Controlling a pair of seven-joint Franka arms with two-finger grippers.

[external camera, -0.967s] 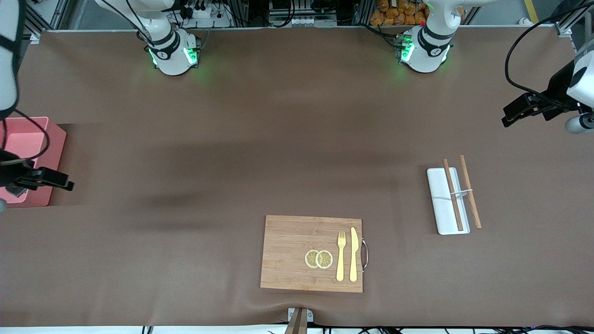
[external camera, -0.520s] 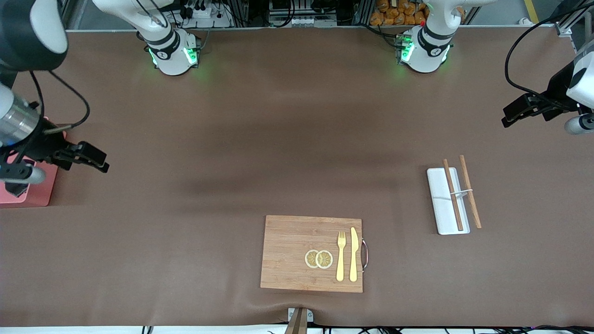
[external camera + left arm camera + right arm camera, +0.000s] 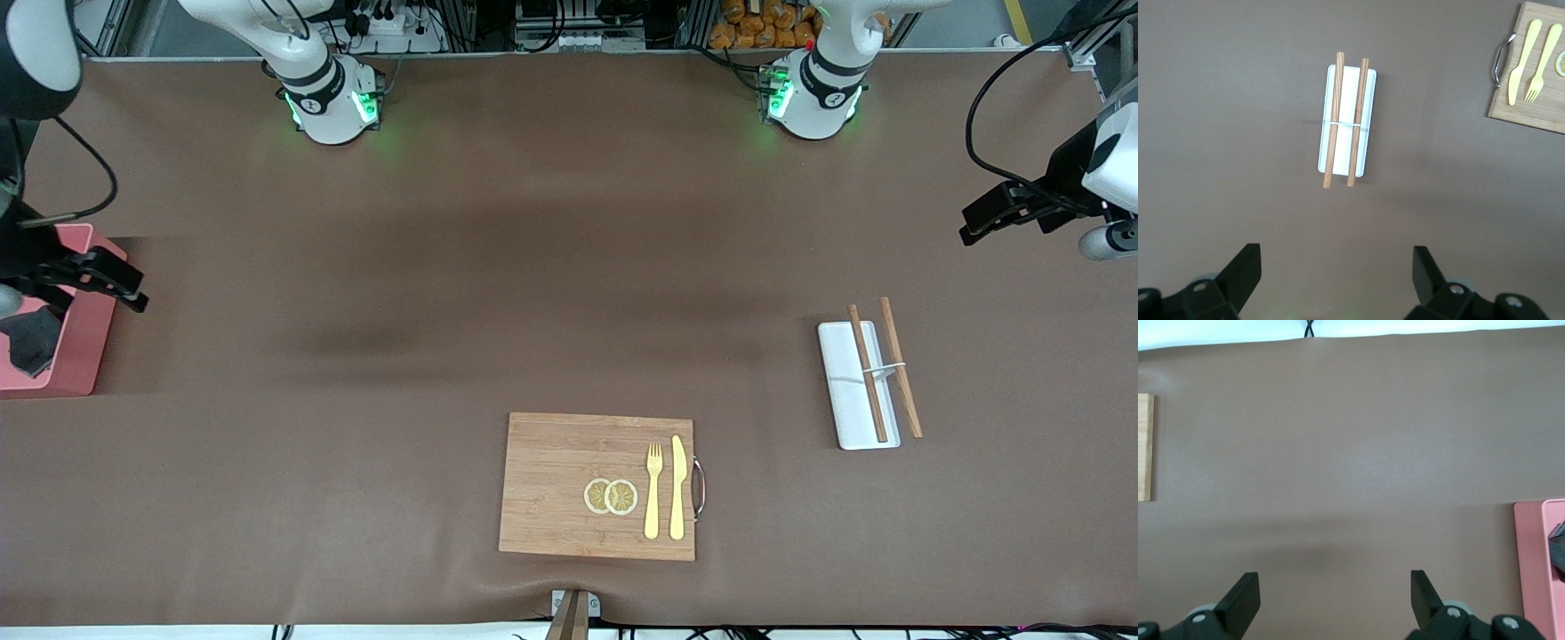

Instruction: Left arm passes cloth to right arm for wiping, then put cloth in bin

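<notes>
The dark grey cloth (image 3: 31, 340) is seen lying in the salmon-pink bin (image 3: 78, 356), just beside the right gripper (image 3: 1335, 600), whose jaws are spread and empty. The left gripper (image 3: 1337, 277) is held released above bare tabletop near the white tray (image 3: 1347, 120) with chopsticks (image 3: 1333, 121).

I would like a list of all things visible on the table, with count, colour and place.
cloth: one, dark grey, in the bin.
bin: one, salmon-pink, right arm's end of the table.
cutting board: one, wooden, nearest the front camera.
lemon slices: two, yellow, on the board.
fork, knife: one each, yellow, on the board.
tray: one, white, toward the left arm's end.
chopsticks: two, brown, across the tray.
left tool: open, empty.
right tool: open, beside the bin.
</notes>
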